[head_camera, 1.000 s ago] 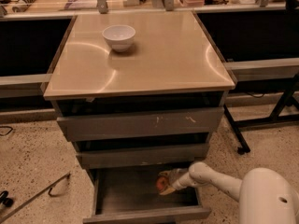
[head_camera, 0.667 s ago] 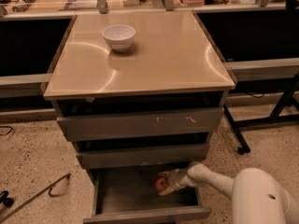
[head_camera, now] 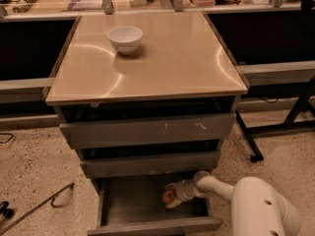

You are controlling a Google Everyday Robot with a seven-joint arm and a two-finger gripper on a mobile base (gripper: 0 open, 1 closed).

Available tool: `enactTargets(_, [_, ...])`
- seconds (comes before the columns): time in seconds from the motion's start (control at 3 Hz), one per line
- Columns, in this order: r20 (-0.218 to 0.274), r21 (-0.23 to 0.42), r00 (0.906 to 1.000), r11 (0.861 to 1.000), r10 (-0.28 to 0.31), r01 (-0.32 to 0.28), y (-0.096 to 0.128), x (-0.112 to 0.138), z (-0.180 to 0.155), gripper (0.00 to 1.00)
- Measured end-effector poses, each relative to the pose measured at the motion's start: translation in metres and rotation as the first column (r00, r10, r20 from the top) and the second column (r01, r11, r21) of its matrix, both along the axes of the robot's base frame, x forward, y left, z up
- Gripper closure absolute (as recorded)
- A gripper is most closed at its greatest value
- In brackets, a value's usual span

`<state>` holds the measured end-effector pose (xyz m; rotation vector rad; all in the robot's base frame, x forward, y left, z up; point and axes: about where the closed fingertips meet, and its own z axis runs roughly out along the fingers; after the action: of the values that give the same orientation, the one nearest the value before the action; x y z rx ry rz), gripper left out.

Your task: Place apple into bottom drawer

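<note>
The bottom drawer (head_camera: pixel 133 208) stands pulled open at the foot of the grey cabinet. The small red-orange apple (head_camera: pixel 168 196) is inside it, at the back right part of the tray. My gripper (head_camera: pixel 172 194) reaches down into the drawer from the right, on a white arm (head_camera: pixel 256 205), and its fingers sit around the apple. I cannot tell whether the apple rests on the drawer floor or hangs just above it.
A white bowl (head_camera: pixel 125 38) stands on the tan cabinet top (head_camera: pixel 162 63). The scratched upper drawer front (head_camera: pixel 147 130) and middle drawer front (head_camera: pixel 150 163) are shut. A black table leg (head_camera: pixel 248 141) stands to the right, and a thin metal rod (head_camera: pixel 37 206) lies on the floor at left.
The arm's white body has shifted a little left in view. The gripper and apple stay at nearly the same spot in the drawer.
</note>
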<state>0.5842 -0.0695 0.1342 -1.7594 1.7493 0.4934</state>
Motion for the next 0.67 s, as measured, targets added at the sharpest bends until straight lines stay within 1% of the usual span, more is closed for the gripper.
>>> enactTargets(0.33, [-0.001,-0.001,1.0,1.0,0.001,-0.001,0.0002,0.0005,-0.0011,0.81])
enactTargets(0.67, [-0.001,-0.001,1.0,1.0,0.001,-0.001,0.0003,0.0005,-0.0011,0.58])
